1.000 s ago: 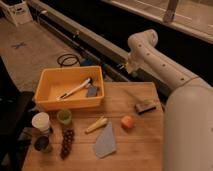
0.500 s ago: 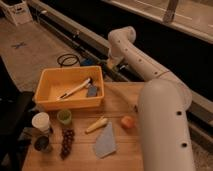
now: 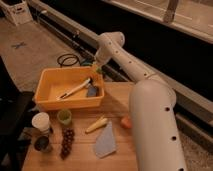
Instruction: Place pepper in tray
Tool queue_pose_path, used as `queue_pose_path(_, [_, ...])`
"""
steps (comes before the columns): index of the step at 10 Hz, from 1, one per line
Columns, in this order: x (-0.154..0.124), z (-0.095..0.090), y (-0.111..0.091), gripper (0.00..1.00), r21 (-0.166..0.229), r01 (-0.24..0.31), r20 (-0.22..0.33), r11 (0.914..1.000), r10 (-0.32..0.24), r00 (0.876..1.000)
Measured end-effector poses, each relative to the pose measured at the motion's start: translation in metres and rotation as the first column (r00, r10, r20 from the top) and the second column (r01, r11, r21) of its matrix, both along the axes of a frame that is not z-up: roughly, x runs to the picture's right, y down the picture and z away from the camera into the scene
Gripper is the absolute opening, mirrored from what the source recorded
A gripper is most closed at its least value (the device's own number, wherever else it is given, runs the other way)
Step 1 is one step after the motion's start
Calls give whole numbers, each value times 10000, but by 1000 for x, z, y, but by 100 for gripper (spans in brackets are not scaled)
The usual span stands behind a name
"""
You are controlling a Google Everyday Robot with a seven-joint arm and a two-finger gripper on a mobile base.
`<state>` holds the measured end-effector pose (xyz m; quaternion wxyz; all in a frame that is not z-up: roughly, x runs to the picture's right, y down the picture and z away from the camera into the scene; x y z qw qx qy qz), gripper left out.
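Observation:
The yellow-orange tray (image 3: 48, 103) sits at the table's back left. A white-handled utensil (image 3: 75, 89) and a dark grey item (image 3: 92, 91) lie inside it. My white arm reaches from the lower right up and over the table. Its gripper (image 3: 95, 68) hangs just above the tray's far right corner. The gripper is shut on the small green pepper (image 3: 92, 64), which shows as a green patch at the gripper's tip.
In front of the tray lie a green cup (image 3: 64, 116), a white cup (image 3: 41, 121), a dark can (image 3: 42, 144), grapes (image 3: 66, 142), a pale yellow vegetable (image 3: 96, 125), a blue-grey cloth (image 3: 105, 142) and an orange fruit (image 3: 126, 121). A black cable (image 3: 67, 60) is coiled on the floor behind.
The arm has swung left from over the table's right side to the tray's far right corner, carrying the pepper with it.

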<state>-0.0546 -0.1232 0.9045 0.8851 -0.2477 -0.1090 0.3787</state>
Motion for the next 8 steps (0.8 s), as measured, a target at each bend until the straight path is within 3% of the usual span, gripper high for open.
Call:
queue_pose_path(2, [-7, -5, 24, 7, -263, 180, 618, 9995, -163, 9980])
queue_pose_path(5, [7, -10, 62, 34, -745, -35, 1015, 9972, 111, 9948])
queue_pose_path(8, [41, -10, 74, 66, -1019, -604, 1351, 9930, 740, 9881])
